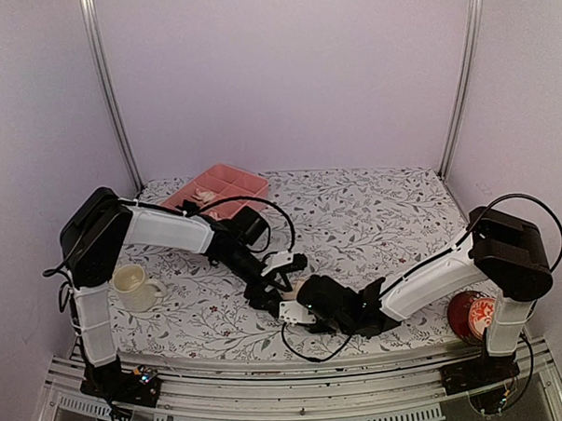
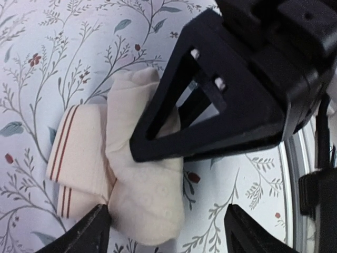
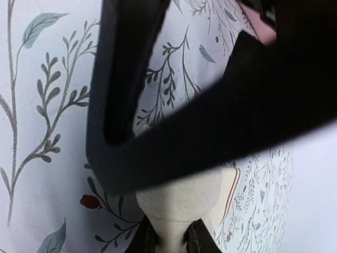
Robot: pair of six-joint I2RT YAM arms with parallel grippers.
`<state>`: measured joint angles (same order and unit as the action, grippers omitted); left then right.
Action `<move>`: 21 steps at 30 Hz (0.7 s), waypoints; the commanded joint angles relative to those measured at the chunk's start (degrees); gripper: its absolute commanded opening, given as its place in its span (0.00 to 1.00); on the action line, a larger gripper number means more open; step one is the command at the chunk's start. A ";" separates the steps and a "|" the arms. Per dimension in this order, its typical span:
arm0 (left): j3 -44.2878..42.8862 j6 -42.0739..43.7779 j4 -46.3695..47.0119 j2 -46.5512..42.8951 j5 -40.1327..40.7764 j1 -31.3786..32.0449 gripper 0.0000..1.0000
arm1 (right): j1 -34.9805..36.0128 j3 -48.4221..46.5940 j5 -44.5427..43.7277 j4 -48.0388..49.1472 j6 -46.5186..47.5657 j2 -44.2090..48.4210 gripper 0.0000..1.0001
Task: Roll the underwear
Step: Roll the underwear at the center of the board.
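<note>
The underwear is a pale peach-beige bundle with a red-striped band, lying on the floral cloth near the table's front middle. My left gripper hovers over it, open, its fingertips wide apart on either side of the bundle's near end and not touching it. My right gripper is shut on a pinched neck of the underwear. One of its black fingers crosses the left wrist view above the fabric. The two grippers meet head to head.
A pink compartment tray holding something pale stands at the back left. A cream mug sits by the left arm. A red patterned cup stands at the front right by the right arm's base.
</note>
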<state>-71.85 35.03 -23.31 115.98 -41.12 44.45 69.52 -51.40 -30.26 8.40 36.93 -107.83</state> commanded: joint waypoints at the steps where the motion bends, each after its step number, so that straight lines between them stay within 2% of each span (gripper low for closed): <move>1: 4.77 -2.54 1.43 -5.94 6.53 -0.60 0.82 | -1.48 0.58 3.54 -6.64 -2.25 -0.50 0.12; 6: 4.40 -5.16 3.32 -7.20 9.86 -0.70 0.98 | -1.49 0.37 4.62 -7.12 -2.04 -0.18 0.12; 14: -6.76 -3.83 -11.95 2.38 0.20 -0.75 0.98 | -1.49 -0.27 4.25 -7.97 -2.12 -0.83 0.12; 21: -9.85 -3.40 -16.08 5.71 -0.37 -0.52 0.98 | -1.49 -0.34 3.92 -8.06 -2.21 -0.67 0.12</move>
<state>-79.88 31.05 -33.67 120.18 -39.46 43.70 68.93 -52.16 -27.92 6.50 35.75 -107.50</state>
